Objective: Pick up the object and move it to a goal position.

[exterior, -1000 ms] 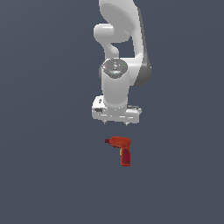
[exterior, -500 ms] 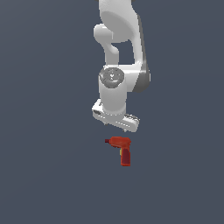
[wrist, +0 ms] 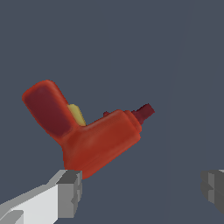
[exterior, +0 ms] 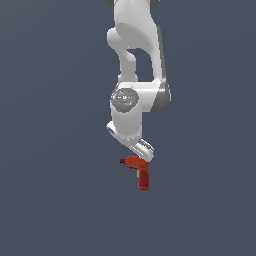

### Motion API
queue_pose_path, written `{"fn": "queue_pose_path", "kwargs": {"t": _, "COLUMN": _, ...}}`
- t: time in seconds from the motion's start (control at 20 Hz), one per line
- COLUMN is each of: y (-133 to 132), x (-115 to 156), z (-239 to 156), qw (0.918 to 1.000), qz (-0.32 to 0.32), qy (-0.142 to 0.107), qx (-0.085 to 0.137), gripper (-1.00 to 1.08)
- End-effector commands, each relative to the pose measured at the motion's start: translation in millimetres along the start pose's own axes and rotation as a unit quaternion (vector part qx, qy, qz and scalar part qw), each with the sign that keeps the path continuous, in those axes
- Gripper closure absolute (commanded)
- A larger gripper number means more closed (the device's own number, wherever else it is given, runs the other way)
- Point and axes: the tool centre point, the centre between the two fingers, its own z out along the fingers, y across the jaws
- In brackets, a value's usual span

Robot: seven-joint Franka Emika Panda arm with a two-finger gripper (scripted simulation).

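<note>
Ext. view: arm [exterior: 135,75] hangs from 12 o'clock, white, wrist bent so the gripper [exterior: 144,154] sits just above the drill [exterior: 138,170]. Drill lies on the flat grey floor [exterior: 50,200], a bit below frame centre. Its dark nose tip points to 9 o'clock, its handle and base run down to 6 o'clock. Gripper body tilted, low end toward 4 o'clock, right over the drill's rear. Touching or not: can't tell from here, the fingers are hidden behind the hand.

Wrist view: drill [wrist: 89,135] fills mid frame, red-orange w/ dark red nose, yellow patch by the handle, blocky handle darker on its broad side. Gripper [wrist: 142,190] is spread wide: one grey pad [wrist: 71,188] sits just beside the drill's rear end, the other pad [wrist: 213,186] well apart at frame edge. Nothing held between them. Drill body is off to one side of the gap, near the first pad, not centred.
</note>
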Motion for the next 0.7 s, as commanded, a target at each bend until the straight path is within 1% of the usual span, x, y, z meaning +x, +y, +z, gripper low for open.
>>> {"fn": "queue_pose_path", "kwargs": {"t": 0.0, "y": -1, "x": 2, "z": 5, "qw": 0.9993, "qz": 0.039, "qy": -0.004, "qx": 0.0, "gripper": -1.0}}
{"fn": "queue_pose_path", "kwargs": {"t": 0.15, "y": -3, "x": 5, "z": 11, "qw": 0.9965, "qz": 0.083, "qy": -0.008, "qx": 0.001, "gripper": -1.0}}
{"fn": "queue_pose_path", "kwargs": {"t": 0.3, "y": -4, "x": 8, "z": 17, "qw": 0.9917, "qz": 0.128, "qy": -0.012, "qx": 0.0, "gripper": -1.0}}
{"fn": "queue_pose_path", "kwargs": {"t": 0.45, "y": -6, "x": 11, "z": 24, "qw": 0.9849, "qz": 0.172, "qy": -0.016, "qx": 0.0, "gripper": -1.0}}
{"fn": "queue_pose_path", "kwargs": {"t": 0.65, "y": -8, "x": 14, "z": 32, "qw": 0.9729, "qz": 0.23, "qy": -0.021, "qx": -0.001, "gripper": -1.0}}
